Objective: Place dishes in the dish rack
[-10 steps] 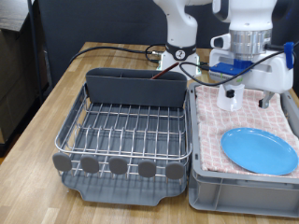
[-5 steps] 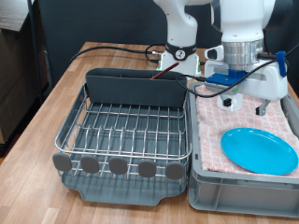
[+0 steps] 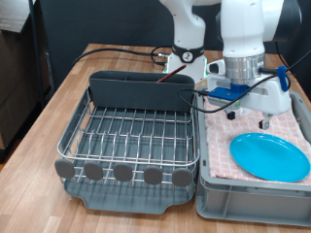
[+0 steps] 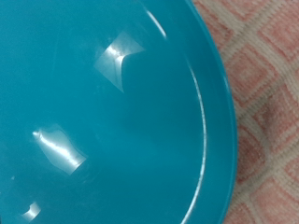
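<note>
The plate [image 3: 269, 156] lies flat on the pink checked cloth [image 3: 292, 124] inside the grey crate [image 3: 253, 199], at the exterior view's lower right, just beside the dish rack [image 3: 131, 146] on its right side. The rack's wire grid holds nothing; no cup or spoon shows in either view.

The gripper [image 3: 246, 116] hangs over the far part of the crate, above the cloth and beyond the plate's far rim. The plate therefore lies below the fingers and toward the near side of the scene. Being round, it has no long axis; its rim is the only edge that offers a hold.

The wrist view is filled by the plate [image 4: 103, 112], with its curved rim and a strip of cloth [image 4: 266, 84] beside it. No fingers appear there.

Finger state: spread fully open; nothing is seen between them.
</note>
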